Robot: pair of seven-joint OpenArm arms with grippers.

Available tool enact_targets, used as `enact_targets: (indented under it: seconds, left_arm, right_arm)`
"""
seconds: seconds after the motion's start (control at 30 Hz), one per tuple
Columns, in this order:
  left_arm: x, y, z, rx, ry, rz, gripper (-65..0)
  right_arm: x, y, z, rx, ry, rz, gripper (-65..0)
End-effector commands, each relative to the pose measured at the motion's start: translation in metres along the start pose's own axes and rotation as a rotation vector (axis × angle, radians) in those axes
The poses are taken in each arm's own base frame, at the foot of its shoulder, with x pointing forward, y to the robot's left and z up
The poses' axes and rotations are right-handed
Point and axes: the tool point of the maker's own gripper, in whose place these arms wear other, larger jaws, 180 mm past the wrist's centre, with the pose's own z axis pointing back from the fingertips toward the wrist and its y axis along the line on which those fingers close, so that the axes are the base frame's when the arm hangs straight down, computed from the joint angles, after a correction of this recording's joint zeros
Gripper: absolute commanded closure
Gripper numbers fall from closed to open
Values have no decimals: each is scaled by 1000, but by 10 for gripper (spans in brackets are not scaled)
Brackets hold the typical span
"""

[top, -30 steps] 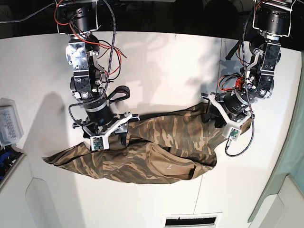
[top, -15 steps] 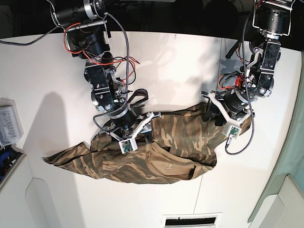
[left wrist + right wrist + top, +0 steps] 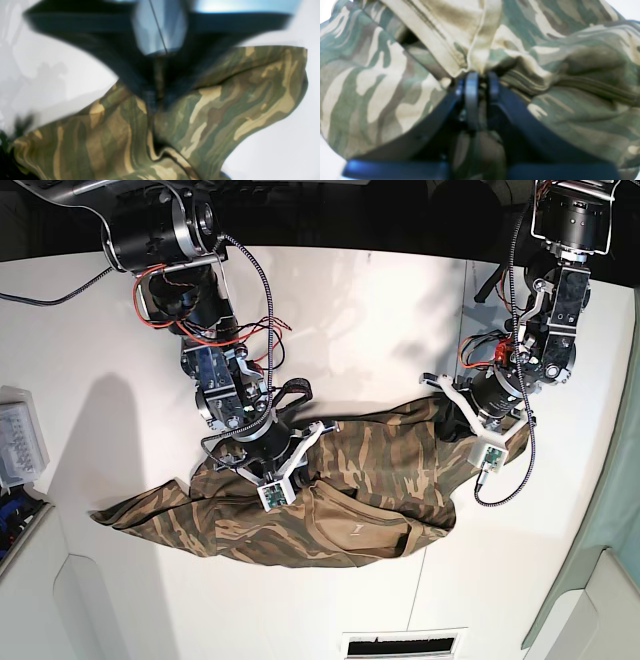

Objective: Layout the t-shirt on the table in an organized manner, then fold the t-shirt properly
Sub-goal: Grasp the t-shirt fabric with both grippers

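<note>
1. Across the lower middle of the base view, the t-shirt (image 3: 330, 490) lies on the table (image 3: 380, 310) as a long crumpled band, running from a thin tip at the lower left up to a bunched end at the right.
2. Its collar, showing a small white mark, sits low in the middle of the band, with cloth doubled over around it. By my reading, the laying-out step is not finished: no sleeve or hem lies flat and square, and no fold has been started.
3. What is left, as I judge it, is spreading the shirt flat and then the whole of the folding.
4. The right gripper (image 3: 283, 477), left of centre in the base view, points down onto the upper edge of the shirt near the collar. Its arm reaches in from the upper left of the frame, bent at the elbow with red and black cables looping beside it.
5. In the right wrist view the jaws are together, pinching a gather of cloth at a seam where the plain tan inside meets the camouflage.
6. The left gripper (image 3: 478, 442), at the right of the base view, hangs from the upper right corner and tilts down onto the shirt's bunched right end.
7. The left wrist view is blurred, yet the dark jaws meet on a ridge of cloth, so it too is clamped on the shirt.
</note>
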Motion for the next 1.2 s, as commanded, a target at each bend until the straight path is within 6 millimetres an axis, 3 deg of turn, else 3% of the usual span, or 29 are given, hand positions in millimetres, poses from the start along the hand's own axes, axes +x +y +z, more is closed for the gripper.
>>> enact_targets:
  seconds: [0.0,0.27,0.37,0.47,0.57,0.7,0.83,1.03,1.1,1.17]
  left_arm:
    - [19,2,0,1,-59,3,0]
    - [23,-1,1,-28,-75,-15,0]
    - [24,-2,1,-33,-78,-3,0]
    - [25,-7,1,-61,-84,3,-169]
    - [27,-13,1,-91,-93,12,-263]
    - [34,-17,-2,-93,-110,21,-272]
    - [36,-29,-6,-111,-117,43,-272]
    - [35,-44,-10,-128,-113,75,-288]
    - [34,-40,-12,-93,-107,89,-215]
    - [33,-34,-13,-55,-102,93,-52]
  right_arm:
    - [38,-2,-5,0,-98,14,0]
    - [105,-3,2,21,-235,103,0]
    - [121,-4,6,15,-252,120,0]
    - [127,-5,8,13,-266,124,0]
    - [123,-5,8,12,-256,122,0]
    - [116,-8,7,8,-227,119,0]
    - [101,-9,3,8,-197,83,-258]
    - [56,-7,-11,17,-89,91,-276]
    - [47,-11,-12,-9,-83,105,-268]
    - [41,-18,-12,-46,-74,106,-214]
